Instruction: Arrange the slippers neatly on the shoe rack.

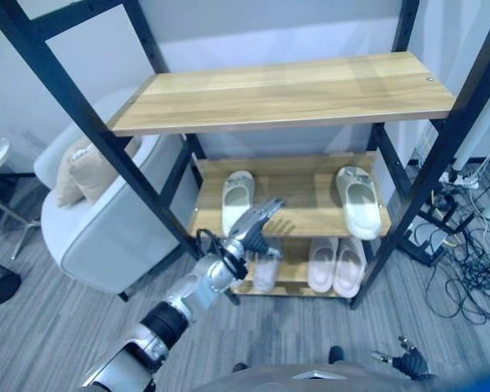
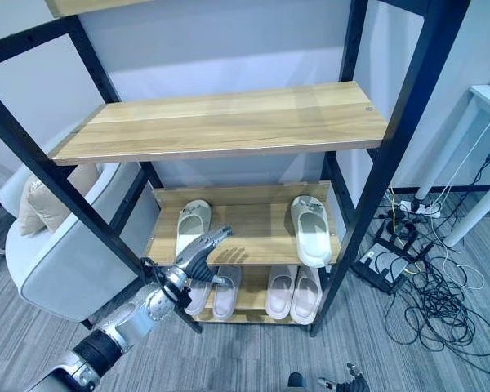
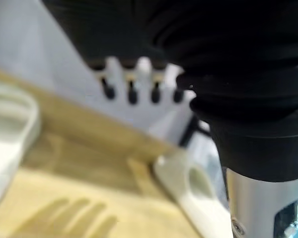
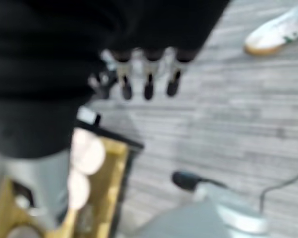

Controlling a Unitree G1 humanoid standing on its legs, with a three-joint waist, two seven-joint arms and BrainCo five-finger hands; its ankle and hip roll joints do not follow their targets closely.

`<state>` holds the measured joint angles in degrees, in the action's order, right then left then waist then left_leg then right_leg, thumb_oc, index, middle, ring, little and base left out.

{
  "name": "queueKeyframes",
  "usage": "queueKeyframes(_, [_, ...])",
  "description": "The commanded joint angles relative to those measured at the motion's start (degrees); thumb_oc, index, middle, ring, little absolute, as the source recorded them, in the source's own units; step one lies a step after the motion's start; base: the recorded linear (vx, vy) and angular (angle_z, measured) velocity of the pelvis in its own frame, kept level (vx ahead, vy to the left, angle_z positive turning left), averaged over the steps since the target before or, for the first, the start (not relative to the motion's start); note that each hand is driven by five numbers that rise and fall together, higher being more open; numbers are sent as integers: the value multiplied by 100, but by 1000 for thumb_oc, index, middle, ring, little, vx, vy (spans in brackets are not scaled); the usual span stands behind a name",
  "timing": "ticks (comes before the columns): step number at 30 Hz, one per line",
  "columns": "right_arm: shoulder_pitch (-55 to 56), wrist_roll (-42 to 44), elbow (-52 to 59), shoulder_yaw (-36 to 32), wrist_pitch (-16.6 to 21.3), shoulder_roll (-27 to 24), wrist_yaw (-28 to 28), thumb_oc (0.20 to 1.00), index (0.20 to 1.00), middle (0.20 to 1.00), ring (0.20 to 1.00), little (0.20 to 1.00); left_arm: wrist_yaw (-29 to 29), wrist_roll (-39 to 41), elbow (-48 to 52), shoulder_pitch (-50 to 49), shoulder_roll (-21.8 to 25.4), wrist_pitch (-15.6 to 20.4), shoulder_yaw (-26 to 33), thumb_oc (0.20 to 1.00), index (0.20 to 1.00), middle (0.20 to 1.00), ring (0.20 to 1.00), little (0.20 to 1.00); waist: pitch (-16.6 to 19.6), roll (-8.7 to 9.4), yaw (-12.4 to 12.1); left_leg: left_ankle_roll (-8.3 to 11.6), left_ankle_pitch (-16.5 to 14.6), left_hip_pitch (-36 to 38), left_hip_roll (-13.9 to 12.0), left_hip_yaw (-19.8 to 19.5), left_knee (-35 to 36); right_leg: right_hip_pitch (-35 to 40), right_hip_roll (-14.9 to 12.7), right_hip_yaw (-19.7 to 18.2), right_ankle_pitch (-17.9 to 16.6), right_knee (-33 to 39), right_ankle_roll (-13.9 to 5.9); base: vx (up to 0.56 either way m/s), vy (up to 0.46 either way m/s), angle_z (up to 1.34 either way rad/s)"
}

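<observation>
On the rack's middle shelf (image 1: 302,214) lie two pale slippers, toes to the back: one at the left (image 1: 237,196), the other far off at the right end (image 1: 358,200), its heel at the front edge. My left hand (image 1: 257,224) is open with straight fingers, held just before the shelf's front edge, below and right of the left slipper and holding nothing. The left wrist view shows its fingertips (image 3: 131,89) above the shelf between both slippers. My right hand (image 1: 404,361) hangs low at the bottom right, fingers relaxed.
The bottom shelf holds a pair of light slippers (image 1: 335,265) and another pair (image 1: 265,271) partly behind my hand. The upper shelf (image 1: 286,90) overhangs. A grey armchair with beige cushions (image 1: 106,220) stands left of the rack. Cables (image 1: 465,278) lie on the floor at right.
</observation>
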<state>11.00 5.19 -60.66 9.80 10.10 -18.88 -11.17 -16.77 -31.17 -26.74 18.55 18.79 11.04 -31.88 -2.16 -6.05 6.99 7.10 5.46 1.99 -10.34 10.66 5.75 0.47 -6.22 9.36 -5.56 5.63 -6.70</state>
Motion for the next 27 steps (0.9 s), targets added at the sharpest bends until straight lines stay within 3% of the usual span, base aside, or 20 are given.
queueKeyframes(1, [-319,71,13,154,62,7,-32,1000,1000,1000,1000,1000,-632,-68,-687,1000,-4,-229,220,1000,1000,1000,1000,1000,-258,129,116,1,-322,0,233,-117,-75,22,-149,-54,379,-63,-232,27,-39,-3])
queueKeyframes(6, [-360,77,12,175,93,-124,-60,1000,1000,1000,1000,1000,-923,-61,-1405,1729,41,-527,168,1000,1000,1000,1000,1000,-302,54,253,22,-287,-62,201,-54,-75,-118,-130,-150,342,-83,-236,3,-25,-10])
queueKeyframes(14, [-404,169,-13,148,132,-155,-108,1000,1000,1000,1000,1000,-1124,280,-1863,2178,43,-689,272,1000,1000,1000,1000,1000,-363,-22,316,51,-219,-172,160,-33,-75,-286,-92,-189,344,-131,-225,9,-17,-9])
queueKeyframes(27, [-687,134,-128,433,237,-209,-153,1000,1000,1000,1000,1000,-1407,399,-3427,2964,278,-1000,190,1000,1000,1000,1000,1000,-477,111,296,73,-161,-338,83,-71,-75,-485,-32,-129,391,-261,-209,10,-10,-2])
